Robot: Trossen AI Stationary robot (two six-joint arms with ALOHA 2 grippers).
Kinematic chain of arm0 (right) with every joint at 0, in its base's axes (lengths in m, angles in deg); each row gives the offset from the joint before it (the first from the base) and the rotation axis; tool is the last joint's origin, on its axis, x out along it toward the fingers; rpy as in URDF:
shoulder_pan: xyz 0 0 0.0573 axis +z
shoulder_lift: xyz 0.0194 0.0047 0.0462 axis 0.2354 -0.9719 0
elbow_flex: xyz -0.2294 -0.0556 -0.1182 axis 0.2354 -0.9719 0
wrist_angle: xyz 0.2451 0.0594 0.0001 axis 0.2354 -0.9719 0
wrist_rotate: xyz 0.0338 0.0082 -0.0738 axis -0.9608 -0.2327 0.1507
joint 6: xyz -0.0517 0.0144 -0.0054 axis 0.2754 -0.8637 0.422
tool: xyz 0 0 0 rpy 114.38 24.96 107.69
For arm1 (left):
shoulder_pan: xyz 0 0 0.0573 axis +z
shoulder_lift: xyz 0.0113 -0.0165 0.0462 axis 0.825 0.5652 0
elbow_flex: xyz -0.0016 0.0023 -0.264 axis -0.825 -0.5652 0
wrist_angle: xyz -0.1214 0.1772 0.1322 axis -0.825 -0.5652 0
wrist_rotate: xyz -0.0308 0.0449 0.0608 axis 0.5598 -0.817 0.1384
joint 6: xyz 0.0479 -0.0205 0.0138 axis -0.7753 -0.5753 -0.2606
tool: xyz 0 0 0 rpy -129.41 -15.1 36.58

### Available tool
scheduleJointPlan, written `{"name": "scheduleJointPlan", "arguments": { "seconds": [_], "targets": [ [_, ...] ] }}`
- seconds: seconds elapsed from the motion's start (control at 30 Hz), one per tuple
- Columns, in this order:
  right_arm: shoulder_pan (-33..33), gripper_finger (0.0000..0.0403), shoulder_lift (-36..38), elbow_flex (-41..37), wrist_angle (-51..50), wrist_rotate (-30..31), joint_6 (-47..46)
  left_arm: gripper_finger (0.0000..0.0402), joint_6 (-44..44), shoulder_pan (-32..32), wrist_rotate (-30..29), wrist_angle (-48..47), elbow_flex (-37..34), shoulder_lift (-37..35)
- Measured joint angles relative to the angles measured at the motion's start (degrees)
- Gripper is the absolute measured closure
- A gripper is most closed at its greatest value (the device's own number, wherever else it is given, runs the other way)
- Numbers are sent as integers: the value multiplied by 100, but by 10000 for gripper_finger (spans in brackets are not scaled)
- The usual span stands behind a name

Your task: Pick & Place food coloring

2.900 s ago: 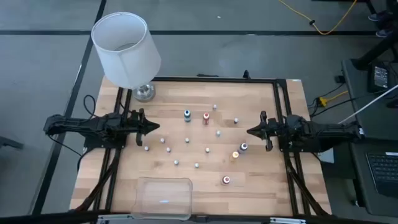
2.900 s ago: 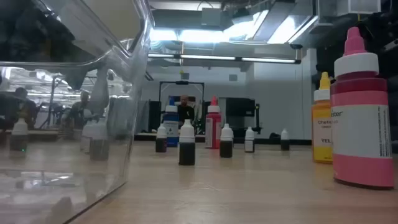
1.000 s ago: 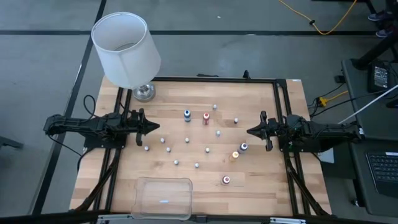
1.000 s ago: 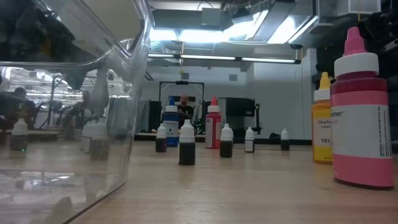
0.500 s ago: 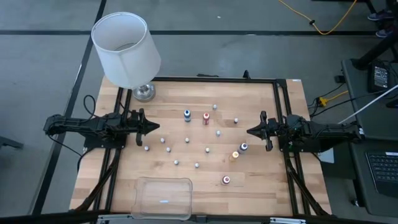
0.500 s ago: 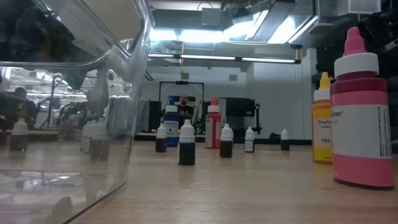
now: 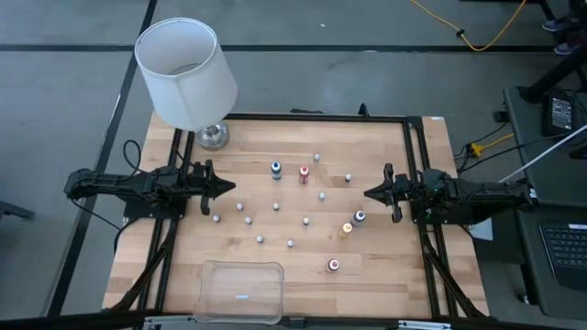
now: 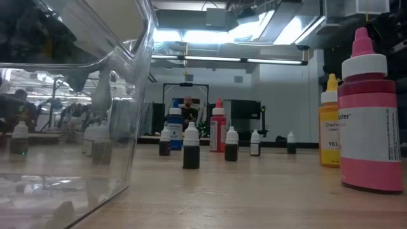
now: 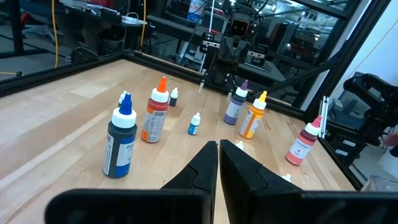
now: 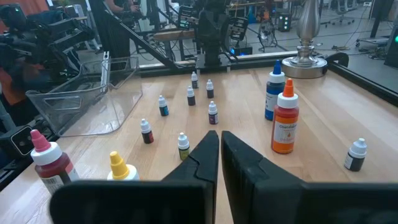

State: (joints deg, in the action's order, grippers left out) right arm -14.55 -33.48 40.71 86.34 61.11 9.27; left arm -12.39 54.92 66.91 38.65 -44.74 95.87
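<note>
Currently both arms wait at opposite edges of the wooden surface [image 7: 367, 275]. The left claw [image 7: 229, 188] and the right claw [image 7: 370, 193] point inward, each with its fingers pressed together and holding nothing. Between them the food coloring [image 7: 276, 207] stands scattered upright across the middle: a blue bottle [image 7: 275, 170] beside a red bottle [image 7: 304, 172], a yellow bottle [image 7: 347, 228], a pink bottle [image 7: 334, 265], plus many tiny ones. A clear bin [image 7: 243, 291] sits at the near edge, a lamp [image 7: 187, 77] at the far left corner.
</note>
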Motion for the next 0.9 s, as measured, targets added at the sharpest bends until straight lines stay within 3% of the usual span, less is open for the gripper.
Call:
{"name": "scheduleJointPlan", "arguments": {
  "seconds": [0.13, 0.27, 0.67, 0.9],
  "targets": [
    [-1, 379, 0, 2, 0, 5, 9, 386, 0, 0, 0, 0, -2, 0],
    [-2, 379, 0, 2, -4, 379, 132, 386, 0, 1, -1, 0, -2, -1],
    [-2, 379, 0, 0, 482, 396, 0, 386, 25, 2, -299, 446, -2, 0],
    [-2, 379, 0, 0, 865, 403, -27, 386, 825, 2, -644, 881, 25, -1]
  ]
}}
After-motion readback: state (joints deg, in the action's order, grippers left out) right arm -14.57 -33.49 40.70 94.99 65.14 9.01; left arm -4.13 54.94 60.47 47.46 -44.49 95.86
